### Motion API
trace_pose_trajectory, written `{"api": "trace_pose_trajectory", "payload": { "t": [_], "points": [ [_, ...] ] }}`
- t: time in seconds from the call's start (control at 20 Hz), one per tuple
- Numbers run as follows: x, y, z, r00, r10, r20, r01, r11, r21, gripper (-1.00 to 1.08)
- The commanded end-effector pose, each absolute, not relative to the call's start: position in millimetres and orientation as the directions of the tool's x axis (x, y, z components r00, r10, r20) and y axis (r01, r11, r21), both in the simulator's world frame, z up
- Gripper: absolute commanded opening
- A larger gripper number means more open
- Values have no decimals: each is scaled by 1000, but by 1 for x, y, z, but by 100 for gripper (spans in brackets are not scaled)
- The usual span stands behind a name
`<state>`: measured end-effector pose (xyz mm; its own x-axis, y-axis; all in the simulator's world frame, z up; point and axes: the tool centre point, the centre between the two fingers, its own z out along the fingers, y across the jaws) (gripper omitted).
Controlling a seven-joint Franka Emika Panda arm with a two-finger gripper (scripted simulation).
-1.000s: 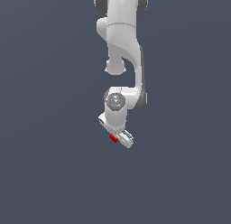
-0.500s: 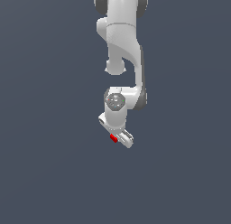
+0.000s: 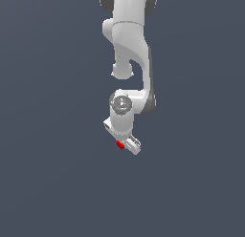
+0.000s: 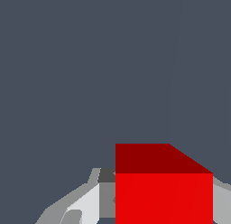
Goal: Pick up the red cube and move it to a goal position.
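The arm has moved slightly; fingers [image 3: 125, 146] stay clenched on the red cube [image 3: 120, 145].

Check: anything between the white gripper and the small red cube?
Nothing visible. The small bright red cube sits right between the white gripper's fingers in the wrist view, with only plain dark grey floor around it. No goal marker shows in either view.

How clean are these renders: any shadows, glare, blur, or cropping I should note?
Exterior view: flat, even lighting, no cast shadows or glare, slightly soft; the red cube is a speck at the gripper. Wrist view: sharp, cube cropped by the frame edge, one face darker-shaded.
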<state>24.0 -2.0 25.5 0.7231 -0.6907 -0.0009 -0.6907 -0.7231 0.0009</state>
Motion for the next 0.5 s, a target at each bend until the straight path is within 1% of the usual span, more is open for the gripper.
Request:
{"api": "trace_pose_trajectory", "payload": {
  "t": [0.0, 0.45],
  "points": [
    [20, -5, 31, 723, -691, 0, -691, -723, 0, -100],
    [-13, -24, 67, 723, -691, -1, -691, -723, -1, -100]
  ]
}}
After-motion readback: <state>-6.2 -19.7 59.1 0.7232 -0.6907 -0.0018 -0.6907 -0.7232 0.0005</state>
